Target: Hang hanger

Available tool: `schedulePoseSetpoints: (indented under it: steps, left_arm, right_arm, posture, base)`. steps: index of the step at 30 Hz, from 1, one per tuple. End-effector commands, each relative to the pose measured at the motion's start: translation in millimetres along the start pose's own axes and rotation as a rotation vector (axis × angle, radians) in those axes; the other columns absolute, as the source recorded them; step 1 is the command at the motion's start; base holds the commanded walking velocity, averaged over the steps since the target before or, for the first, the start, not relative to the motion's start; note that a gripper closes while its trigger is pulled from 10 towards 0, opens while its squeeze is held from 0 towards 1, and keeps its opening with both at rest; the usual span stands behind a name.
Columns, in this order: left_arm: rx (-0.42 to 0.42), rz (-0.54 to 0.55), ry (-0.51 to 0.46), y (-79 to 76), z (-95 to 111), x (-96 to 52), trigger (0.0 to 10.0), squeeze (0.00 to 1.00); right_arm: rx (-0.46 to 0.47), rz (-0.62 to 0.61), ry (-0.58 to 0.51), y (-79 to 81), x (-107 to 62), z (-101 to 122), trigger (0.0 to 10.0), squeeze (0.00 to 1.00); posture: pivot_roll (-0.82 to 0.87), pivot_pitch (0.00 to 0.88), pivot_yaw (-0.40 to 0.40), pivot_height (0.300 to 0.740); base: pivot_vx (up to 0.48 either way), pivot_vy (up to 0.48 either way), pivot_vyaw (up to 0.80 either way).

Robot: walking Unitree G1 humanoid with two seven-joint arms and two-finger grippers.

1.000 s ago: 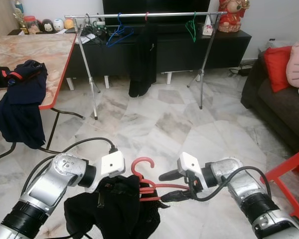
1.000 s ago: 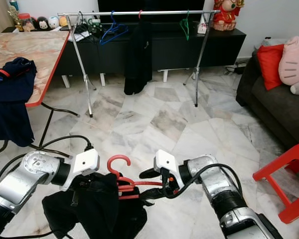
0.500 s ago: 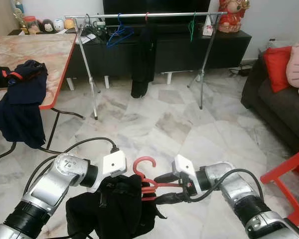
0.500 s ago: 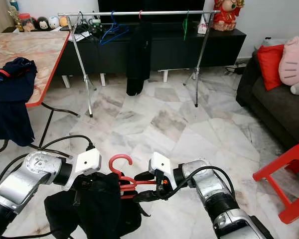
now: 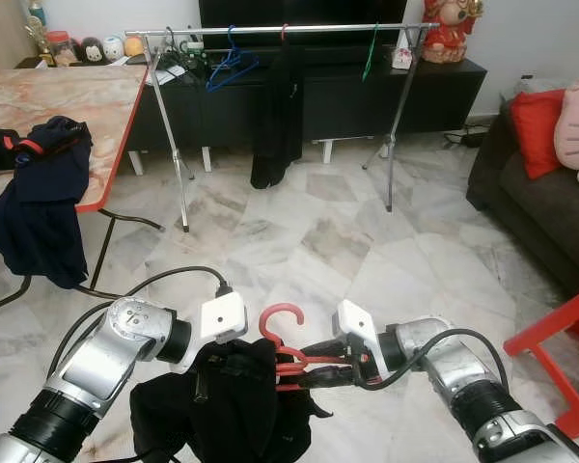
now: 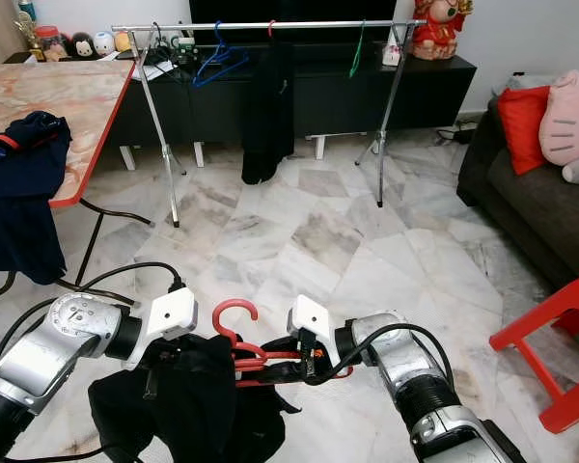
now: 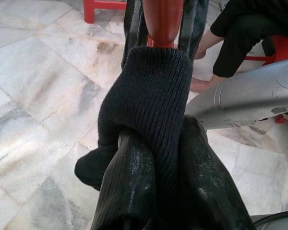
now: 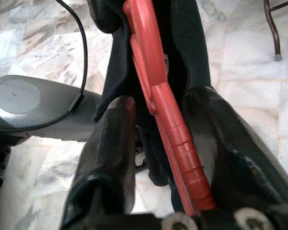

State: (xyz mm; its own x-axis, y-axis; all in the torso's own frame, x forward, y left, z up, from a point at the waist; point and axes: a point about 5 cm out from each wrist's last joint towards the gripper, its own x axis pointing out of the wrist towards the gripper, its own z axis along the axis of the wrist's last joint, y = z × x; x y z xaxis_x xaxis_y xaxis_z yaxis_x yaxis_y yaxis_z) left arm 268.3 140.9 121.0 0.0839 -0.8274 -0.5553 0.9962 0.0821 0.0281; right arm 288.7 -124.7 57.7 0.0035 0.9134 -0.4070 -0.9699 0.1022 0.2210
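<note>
Both arms were low in the foreground over the marble floor (image 5: 328,241). The left gripper (image 5: 234,359) sat at about 7 o'clock in the left eye view, fingers closed on the black knit garment (image 5: 227,410) where it wraps the red hanger (image 5: 289,352); the left wrist view showed the knit bunched tight between the two black fingers (image 7: 129,187), with the hanger's red neck just beyond. The garment hung down in a dark heap below the gripper.

The right gripper (image 5: 320,362) came in from 5 o'clock, pointing toward the left one. In the right wrist view its fingers (image 8: 110,143) stood one on each side of the hanger's red arm, narrowly apart. One finger lay along the plastic; whether both pressed on it could not be told.

The hanger was held between the two grippers, hook up and curling toward 12 o'clock, not on any rail.

At 12 o'clock, well apart from the arms, the metal clothes rail (image 5: 270,31) stood before a dark TV cabinet (image 5: 347,92). On it were a blue hanger (image 5: 230,63), a green hanger (image 5: 369,56) and a hung black garment (image 5: 275,116).

At 10 o'clock: a marble-topped table (image 5: 58,96) with navy clothing (image 5: 41,203) draped over its edge. At 3 o'clock: a dark sofa (image 5: 540,212) with a red cushion (image 5: 537,125). At 4 o'clock: a red stool (image 5: 565,347).
</note>
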Motion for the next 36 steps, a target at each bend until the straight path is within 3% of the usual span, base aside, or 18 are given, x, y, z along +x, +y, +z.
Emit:
schedulePoseSetpoints:
  steps: [1, 21, 34, 35, 36]
  left_arm:
    - [0.047, 0.009, -0.019, 3.1, 13, -2.1, 10.0, 0.0]
    - [0.047, 0.027, -0.012, 4.8, 12, -2.3, 10.0, 0.0]
    - [0.045, 0.092, -0.038, 13.9, 17, -13.0, 10.0, 0.0]
    - [0.044, 0.087, -0.041, 13.5, 17, -13.4, 10.0, 0.64]
    - [0.045, 0.088, -0.042, 13.6, 18, -13.6, 10.0, 0.94]
  right_arm:
    - [0.004, -0.011, -0.014, 0.0, -0.6, -1, 0.0, 0.0]
    - [0.014, -0.026, -0.023, 0.5, 2.7, -4, 0.0, 0.0]
    - [0.021, -0.069, -0.03, -0.3, 6.3, -7, 0.0, 0.0]
    - [0.021, -0.073, -0.029, -0.4, 6.3, -8, 0.0, 0.0]
    - [0.021, -0.08, -0.028, -0.8, 6.0, -8, 0.0, 0.0]
  posture:
    - [-0.05, 0.0, -0.066, 0.74]
    - [-0.05, 0.0, -0.069, 0.74]
    - [-0.04, 0.013, -0.066, 0.74]
    - [-0.04, 0.013, -0.065, 0.74]
    - [-0.04, 0.013, -0.065, 0.74]
  base:
    - [0.0, 0.0, 0.0]
    - [0.0, 0.0, 0.0]
    - [0.0, 0.0, 0.0]
    - [0.0, 0.0, 0.0]
    - [0.0, 0.0, 0.0]
